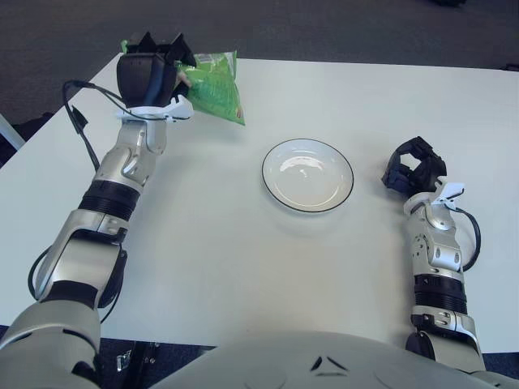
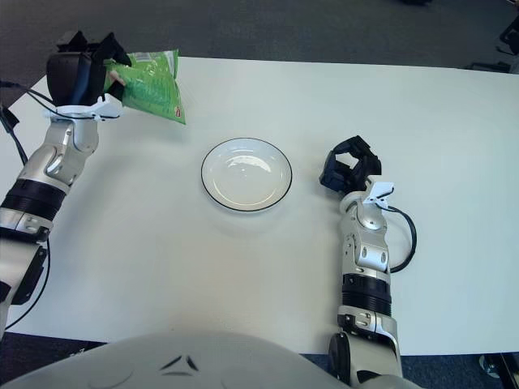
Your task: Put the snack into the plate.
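Observation:
My left hand [image 1: 158, 69] is shut on a green snack bag [image 1: 213, 87] and holds it raised above the table's far left part. The bag hangs to the right of the hand, still left of the plate. A white plate [image 1: 280, 188] with a dark rim lies empty at the table's middle. My right hand [image 1: 413, 166] shows to the right of the plate, fingers curled and holding nothing.
The white table [image 1: 243, 267] stretches wide around the plate. A black cable [image 1: 81, 134] loops beside my left forearm. Dark carpet lies beyond the table's far edge.

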